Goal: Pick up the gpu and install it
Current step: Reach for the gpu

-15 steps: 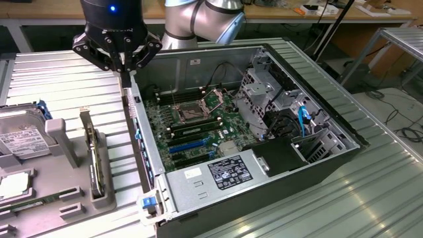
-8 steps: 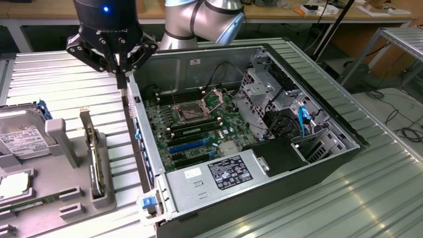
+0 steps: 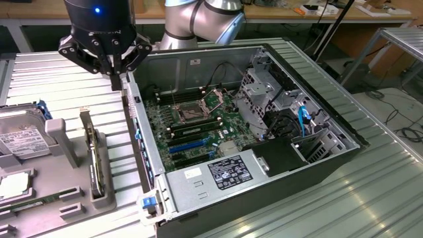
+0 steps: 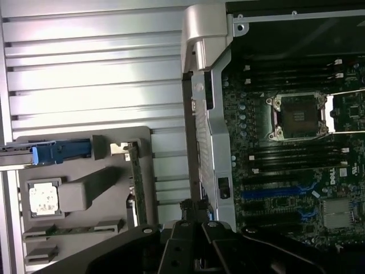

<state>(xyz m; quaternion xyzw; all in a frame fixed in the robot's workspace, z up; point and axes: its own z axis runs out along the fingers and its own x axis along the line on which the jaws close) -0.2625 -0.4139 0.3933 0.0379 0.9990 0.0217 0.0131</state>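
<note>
The gpu [image 3: 96, 161] stands on its long edge in a slot of the grey holder tray [image 3: 69, 201] at the exterior view's left, its silver bracket end [image 3: 84, 121] sticking up. In the wrist view the gpu [image 4: 136, 182] appears as a thin green edge in the same tray [image 4: 85, 171]. My gripper [image 3: 118, 79] hangs above the rear wall of the open computer case [image 3: 142, 129], up and to the right of the gpu and well clear of it. Its fingers [image 4: 185, 228] look shut with nothing between them.
The case lies open with the motherboard [image 3: 191, 124], blue expansion slots [image 3: 188, 146] and power supply [image 3: 225, 171] exposed. The tray also holds a silver hard drive [image 3: 23, 136], a processor [image 3: 13, 186] and a memory stick [image 3: 33, 203]. A ribbed metal table [image 3: 317, 198] lies underneath.
</note>
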